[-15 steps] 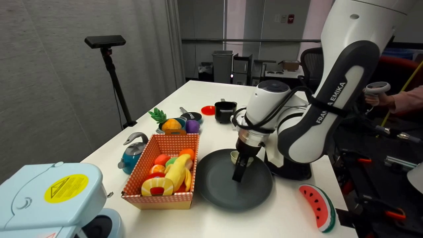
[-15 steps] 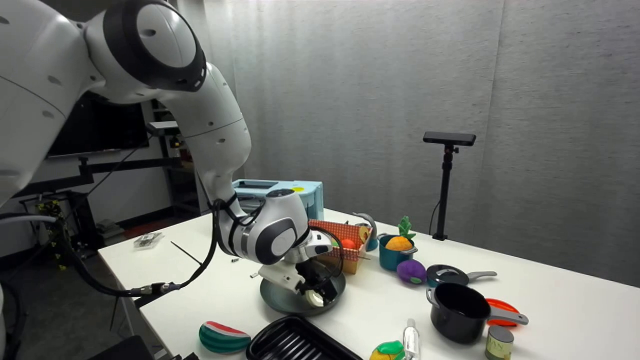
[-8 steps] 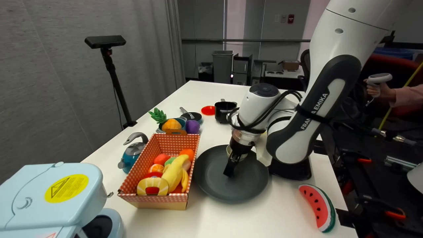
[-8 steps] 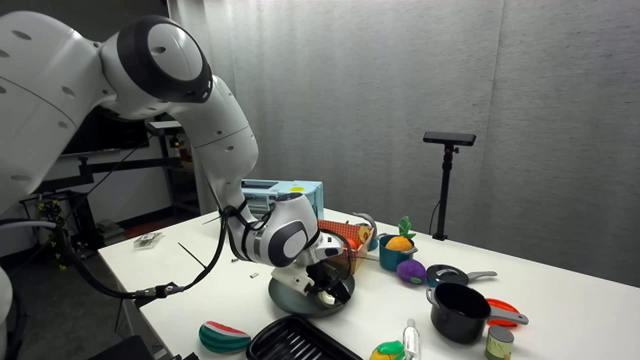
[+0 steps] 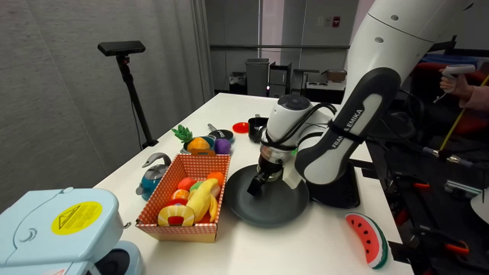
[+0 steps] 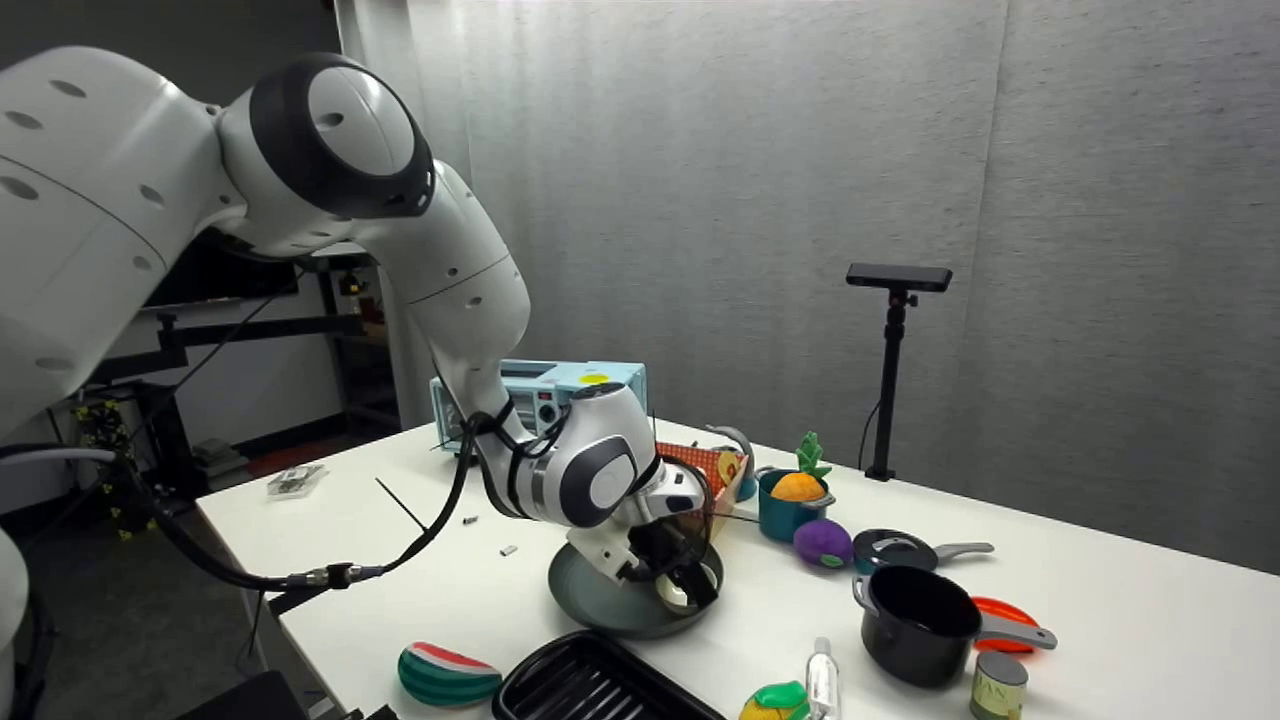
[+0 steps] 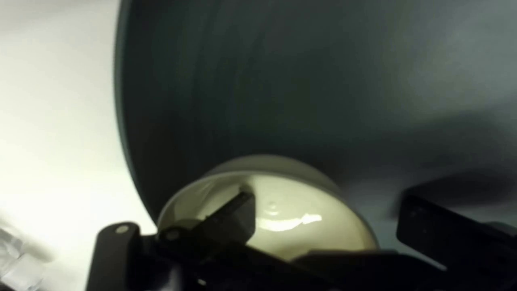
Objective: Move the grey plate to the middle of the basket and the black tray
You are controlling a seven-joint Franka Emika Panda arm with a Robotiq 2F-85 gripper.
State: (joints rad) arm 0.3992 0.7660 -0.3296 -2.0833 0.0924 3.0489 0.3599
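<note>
While our pincer (image 7: pixel 326 205), jaws apart, straddles the edge of the cream bowl (image 7: pixel 291 210), we see the grey plate (image 5: pixel 271 209) underneath, the gingham basket (image 5: pixel 187 231) to one side, the ribbed black tray (image 6: pixel 588 690) opposite.

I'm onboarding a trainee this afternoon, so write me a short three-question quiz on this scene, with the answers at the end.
1. Which item is on the grey plate? (a) toy banana (b) pale bowl (c) watermelon slice
2. True or false: in the wrist view, the tool has its jaws apart.
3. Fill in: in both exterior views, the grey plate lies between the basket and the ____.

Key: 1: b. 2: True. 3: black tray.
</note>
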